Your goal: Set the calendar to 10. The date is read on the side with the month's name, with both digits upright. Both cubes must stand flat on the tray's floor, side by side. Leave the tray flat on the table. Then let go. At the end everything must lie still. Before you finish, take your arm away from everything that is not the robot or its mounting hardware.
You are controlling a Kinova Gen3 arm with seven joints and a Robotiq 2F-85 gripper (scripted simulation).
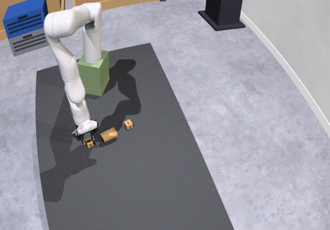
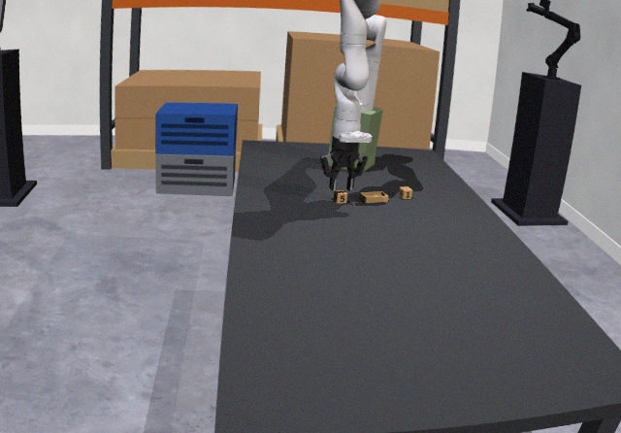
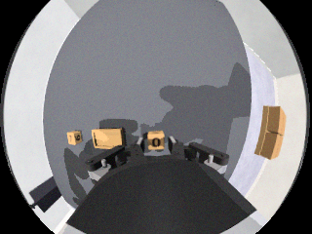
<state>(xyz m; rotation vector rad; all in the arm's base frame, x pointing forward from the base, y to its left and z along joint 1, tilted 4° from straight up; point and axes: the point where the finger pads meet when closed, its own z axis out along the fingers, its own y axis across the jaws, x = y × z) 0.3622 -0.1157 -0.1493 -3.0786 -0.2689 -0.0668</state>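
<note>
Calendar tray [image 1: 109,138] [image 2: 374,199] [image 3: 109,138], shallow, rectangular, light-brown

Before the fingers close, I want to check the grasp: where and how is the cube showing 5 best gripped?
Probably from straight above, across two opposite upright sides. The cube sits flat on the table, and the open gripper points down, fingers spread to either side of its 0 face.

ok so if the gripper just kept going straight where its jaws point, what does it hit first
Probably the cube showing 0 and 5, just past the jaws; exact depth is unclear.
</note>
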